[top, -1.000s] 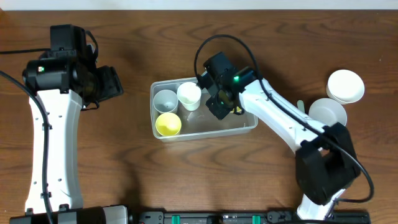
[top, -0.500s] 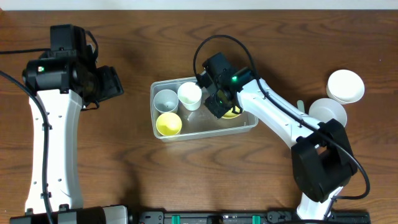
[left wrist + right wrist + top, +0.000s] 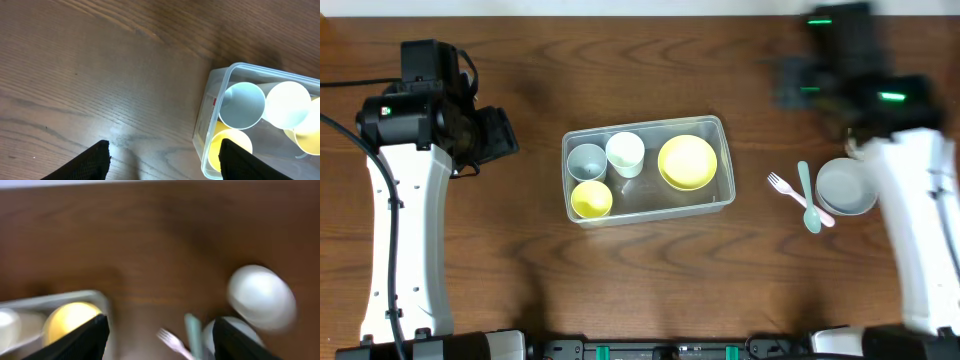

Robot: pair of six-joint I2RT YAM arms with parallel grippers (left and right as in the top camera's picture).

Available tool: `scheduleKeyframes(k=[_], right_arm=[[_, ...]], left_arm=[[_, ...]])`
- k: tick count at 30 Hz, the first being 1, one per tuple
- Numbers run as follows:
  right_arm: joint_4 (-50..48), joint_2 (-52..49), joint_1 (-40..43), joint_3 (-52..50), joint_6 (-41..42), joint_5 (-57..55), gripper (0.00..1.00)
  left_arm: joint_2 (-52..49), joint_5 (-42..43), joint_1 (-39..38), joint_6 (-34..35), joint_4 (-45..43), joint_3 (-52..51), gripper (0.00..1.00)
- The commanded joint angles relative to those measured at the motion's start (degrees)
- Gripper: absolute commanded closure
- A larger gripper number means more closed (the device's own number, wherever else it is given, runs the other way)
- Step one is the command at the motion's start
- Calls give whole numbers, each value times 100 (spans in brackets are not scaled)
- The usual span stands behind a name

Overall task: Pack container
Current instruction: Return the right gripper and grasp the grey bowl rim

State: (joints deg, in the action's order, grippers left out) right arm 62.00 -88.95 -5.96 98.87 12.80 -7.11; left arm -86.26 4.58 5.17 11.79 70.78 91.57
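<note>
The container (image 3: pixel 655 203) sits mid-worktop (image 3: pixel 520 270) with 3 cups (image 3: pixel 624 153) at its 9 o'clock end and a yellow bowl (image 3: pixel 687 162) at its 3 o'clock end. The right end effector (image 3: pixel 159 327) hangs near 2 o'clock, blurred, with its fingers wide apart and empty. The step in hand looks like fetching the pale bowl (image 3: pixel 842 187) at 3 o'clock: grip its rim on the side away from the fork (image 3: pixel 780 185) and spoon (image 3: pixel 807 195) just beside it, lift above the container's rim, and nest it in the yellow bowl — the best open room. The left end effector (image 3: pixel 165 150) — also wide and empty — hangs at 9 o'clock, apart from the container.
</note>
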Motion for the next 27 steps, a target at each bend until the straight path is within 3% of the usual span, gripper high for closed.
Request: scheduleKeyframes(k=[1, 7, 18, 21, 27], right_arm=[[435, -385, 660, -304, 953, -28, 32], [175, -774, 1392, -1410, 944, 310, 33], [-798, -1753, 1414, -2774, 922, 330, 37], [-859, -1834, 1414, -2817, 922, 328, 48], [-960, -1821, 1414, -2815, 922, 330, 87]], left_arm=[[-11, 39, 28, -9, 35, -22, 29], [-11, 39, 28, -7, 37, -22, 29], [-11, 39, 28, -9, 37, -22, 29], [-11, 39, 28, -9, 39, -22, 29], [-11, 39, 28, -7, 39, -22, 29]])
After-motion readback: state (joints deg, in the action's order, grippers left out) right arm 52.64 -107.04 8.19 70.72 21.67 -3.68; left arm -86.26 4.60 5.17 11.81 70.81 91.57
